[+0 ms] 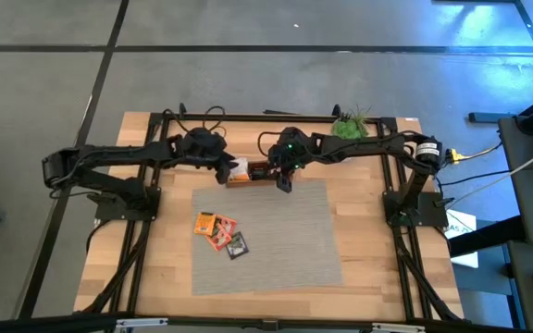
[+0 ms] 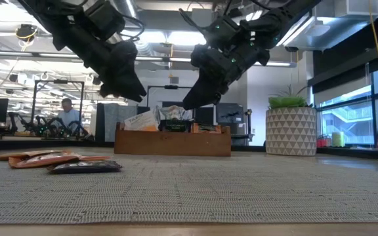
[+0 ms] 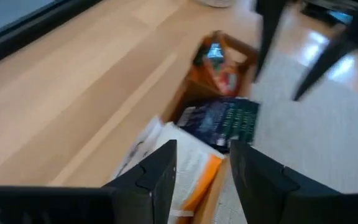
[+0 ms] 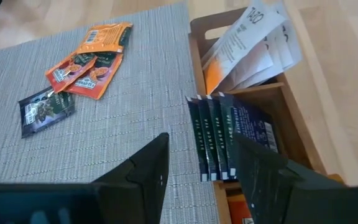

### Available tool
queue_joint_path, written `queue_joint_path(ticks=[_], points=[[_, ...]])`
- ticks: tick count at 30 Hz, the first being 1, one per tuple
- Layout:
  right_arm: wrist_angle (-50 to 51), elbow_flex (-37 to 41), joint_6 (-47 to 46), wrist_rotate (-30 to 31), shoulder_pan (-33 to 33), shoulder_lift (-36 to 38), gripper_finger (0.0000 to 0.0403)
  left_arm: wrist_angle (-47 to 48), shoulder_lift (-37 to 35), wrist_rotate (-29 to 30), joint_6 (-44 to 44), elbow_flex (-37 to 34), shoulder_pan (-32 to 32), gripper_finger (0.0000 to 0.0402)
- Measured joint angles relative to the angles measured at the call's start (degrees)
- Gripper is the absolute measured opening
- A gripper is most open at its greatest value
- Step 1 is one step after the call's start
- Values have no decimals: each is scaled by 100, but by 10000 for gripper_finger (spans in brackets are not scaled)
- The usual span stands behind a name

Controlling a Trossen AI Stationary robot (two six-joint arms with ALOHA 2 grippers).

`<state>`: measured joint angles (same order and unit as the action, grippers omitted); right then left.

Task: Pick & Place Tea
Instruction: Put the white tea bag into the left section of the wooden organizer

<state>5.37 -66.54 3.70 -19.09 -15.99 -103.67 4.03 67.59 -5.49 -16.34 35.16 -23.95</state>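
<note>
Tea (image 4: 86, 62) is lying beside the tray (image 4: 291, 118); I'm hovering both spread, empty grippers, left (image 3: 202, 177) and right (image 4: 197, 171), over it to sort.

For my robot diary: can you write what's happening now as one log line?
left gripper: open over tray | right gripper: open above tray | loose sachets: on mat
</note>
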Motion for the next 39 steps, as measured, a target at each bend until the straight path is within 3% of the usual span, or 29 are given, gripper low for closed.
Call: queue_joint_path(ticks=[2,7,10,14,20,39], points=[[-1,0,4,-1,-27,-1,177,59,6,-325,314,102,-151,144],[-112,0,251,0,-50,-1,177,156,233,-1485,69,491,-741,143],[-178,0,387,0,-50,-1,177,297,477,-1806,396,670,-950,143],[-175,0,505,2,-50,-1,177,562,871,-1965,1280,776,-995,143],[-170,0,556,0,-50,-1,177,633,1355,-1972,1738,881,-995,143],[-164,0,558,0,-50,-1,177,626,1436,-1957,2005,937,-1238,143]])
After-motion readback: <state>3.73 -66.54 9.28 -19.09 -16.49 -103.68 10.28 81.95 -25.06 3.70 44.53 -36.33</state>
